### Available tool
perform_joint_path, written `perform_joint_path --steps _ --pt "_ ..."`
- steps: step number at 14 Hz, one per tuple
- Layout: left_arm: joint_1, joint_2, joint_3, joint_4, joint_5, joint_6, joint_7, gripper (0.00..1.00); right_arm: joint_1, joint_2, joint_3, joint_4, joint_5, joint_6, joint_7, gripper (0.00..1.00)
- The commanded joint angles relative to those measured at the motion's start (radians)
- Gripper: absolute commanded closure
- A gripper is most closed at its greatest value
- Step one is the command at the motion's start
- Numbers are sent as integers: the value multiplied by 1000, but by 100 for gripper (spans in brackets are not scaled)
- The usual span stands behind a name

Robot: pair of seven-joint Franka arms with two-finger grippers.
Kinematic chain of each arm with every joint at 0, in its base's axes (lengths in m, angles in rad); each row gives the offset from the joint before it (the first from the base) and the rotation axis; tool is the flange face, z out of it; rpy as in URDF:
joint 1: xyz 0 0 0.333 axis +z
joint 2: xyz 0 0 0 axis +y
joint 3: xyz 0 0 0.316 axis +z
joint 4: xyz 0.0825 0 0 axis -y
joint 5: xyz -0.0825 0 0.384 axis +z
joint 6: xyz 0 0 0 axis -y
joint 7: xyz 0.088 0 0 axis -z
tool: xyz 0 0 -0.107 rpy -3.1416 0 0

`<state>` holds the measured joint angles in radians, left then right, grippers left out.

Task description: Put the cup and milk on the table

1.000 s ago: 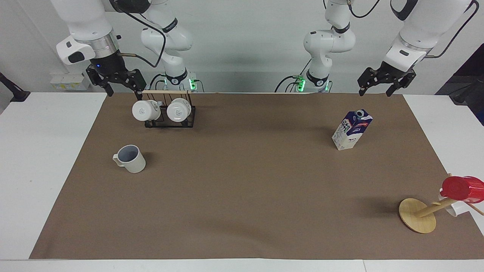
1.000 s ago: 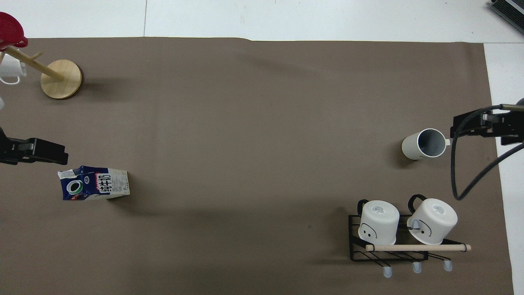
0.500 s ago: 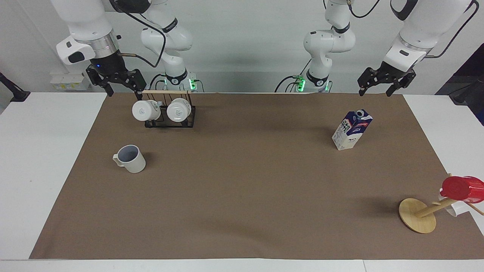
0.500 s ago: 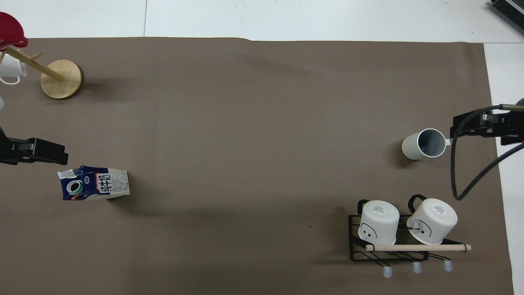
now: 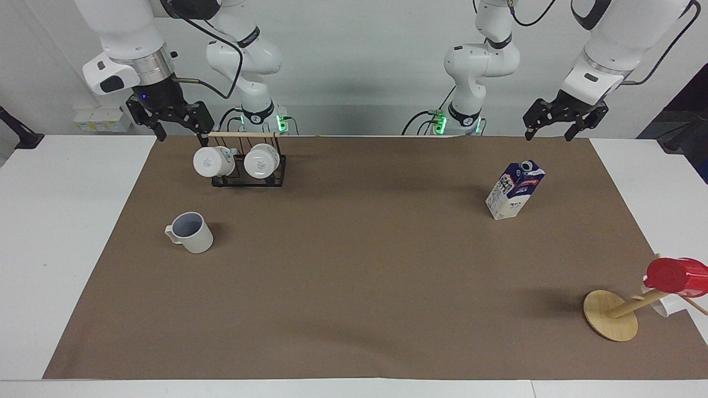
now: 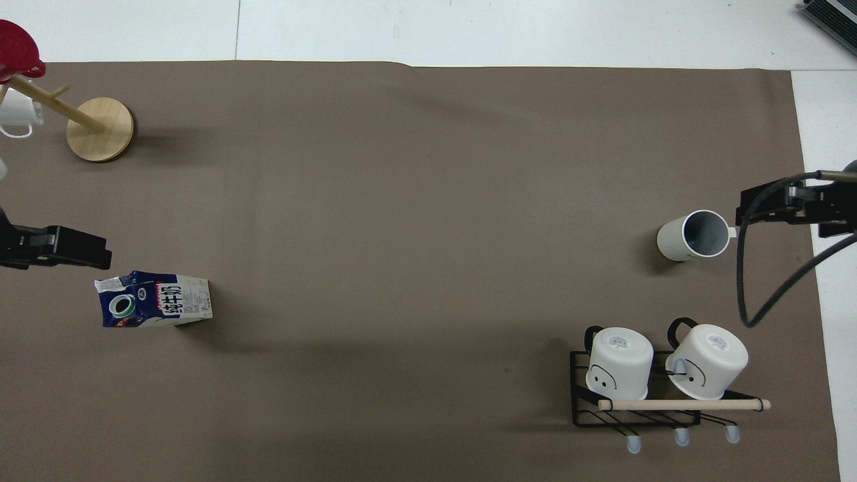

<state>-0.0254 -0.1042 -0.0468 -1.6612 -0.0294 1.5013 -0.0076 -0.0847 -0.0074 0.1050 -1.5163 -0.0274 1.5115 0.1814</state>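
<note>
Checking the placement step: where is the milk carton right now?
The milk stands upright on the brown mat toward the left arm's end of the table, under no gripper, nearer the robots than the wooden disc.

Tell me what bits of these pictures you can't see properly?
1. Overhead view: the red cup on the wooden stand is cut off by the picture's edge.
2. Both views: a white mug on that stand is half hidden, by the red cup in the facing view, by the edge overhead.
3. Overhead view: the left gripper and right gripper poke in only partly.
4. Facing view: the milk carton's small print is too tiny to read.
</note>
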Motion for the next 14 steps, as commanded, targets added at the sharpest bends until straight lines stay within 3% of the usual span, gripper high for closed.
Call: perform_joint_path --steps 1,14 --pt "-4 -3 4 12 16 -19 -8 0 -6 -12 4 -16 -2 9 -17 0" --pt "-4 -3 4 12 16 -19 -8 0 -58 -12 2 -21 -2 19 -23 0"
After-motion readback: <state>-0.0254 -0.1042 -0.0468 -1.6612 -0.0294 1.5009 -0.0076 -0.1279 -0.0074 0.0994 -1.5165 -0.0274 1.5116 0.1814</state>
